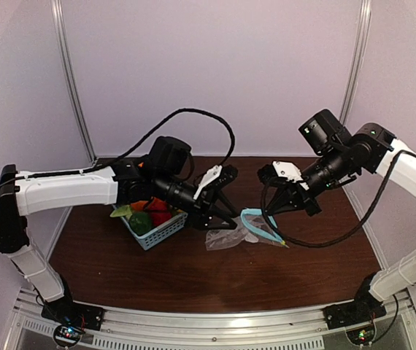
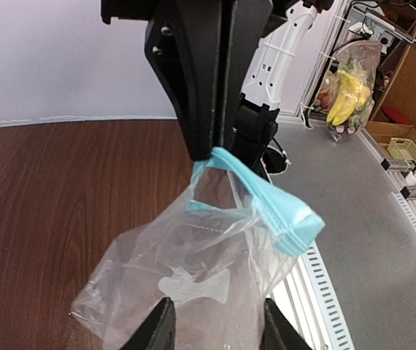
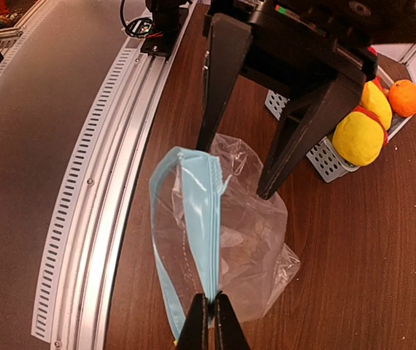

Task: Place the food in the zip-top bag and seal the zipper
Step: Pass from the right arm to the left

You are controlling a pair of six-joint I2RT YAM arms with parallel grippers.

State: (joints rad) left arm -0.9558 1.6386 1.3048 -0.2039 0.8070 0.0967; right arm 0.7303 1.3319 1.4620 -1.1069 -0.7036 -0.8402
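The clear zip-top bag (image 1: 226, 239) hangs crumpled over the table's middle, its lower part clear of the wood. My right gripper (image 3: 208, 302) is shut on the light-blue zipper (image 3: 197, 211), which is folded over and open in a loop. My left gripper (image 2: 217, 306) is open, its black fingers (image 3: 295, 138) standing either side of the bag's clear film (image 2: 193, 262). The food sits in a light-blue basket (image 1: 160, 233): red (image 1: 160, 211), green (image 1: 141, 222), yellow (image 3: 357, 135) and orange (image 3: 405, 98) pieces. I see nothing inside the bag.
The basket stands left of centre, under my left forearm. A metal rail (image 1: 208, 321) runs along the table's near edge. Purple walls close in the back and sides. Off the table hangs another bag with bananas (image 2: 347, 95).
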